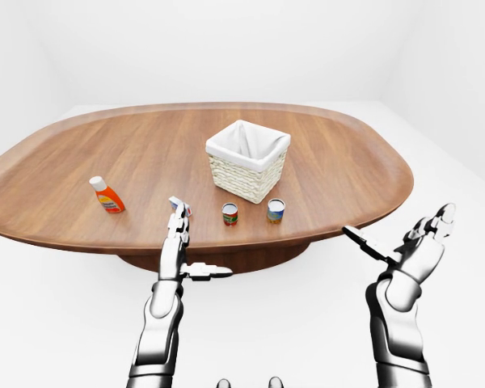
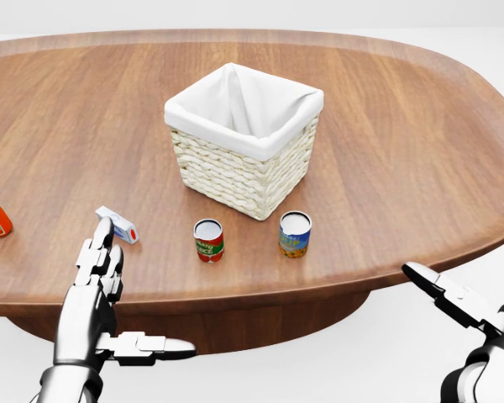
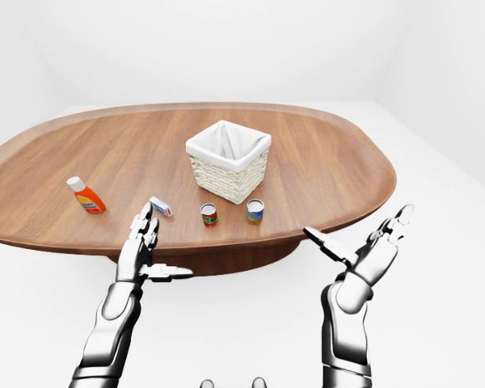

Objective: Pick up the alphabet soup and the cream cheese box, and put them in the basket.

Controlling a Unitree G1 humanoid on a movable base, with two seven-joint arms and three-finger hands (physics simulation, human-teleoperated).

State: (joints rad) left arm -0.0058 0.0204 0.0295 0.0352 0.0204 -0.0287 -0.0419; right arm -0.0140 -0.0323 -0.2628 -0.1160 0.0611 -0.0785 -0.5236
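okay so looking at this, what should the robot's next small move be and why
Probably swing the right hand in over the table toward the blue-labelled can. That hand hangs open off the table's right edge, nothing is held, and the basket is empty.

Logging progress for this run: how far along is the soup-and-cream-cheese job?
Nothing looks done: the basket shows only its white liner. Nothing is in hand: the left hand and right hand are both open, off the near table edge. Both pickups remain: the alphabet soup stands below the basket beside another can, and the cream cheese box lies just past the left fingertips.
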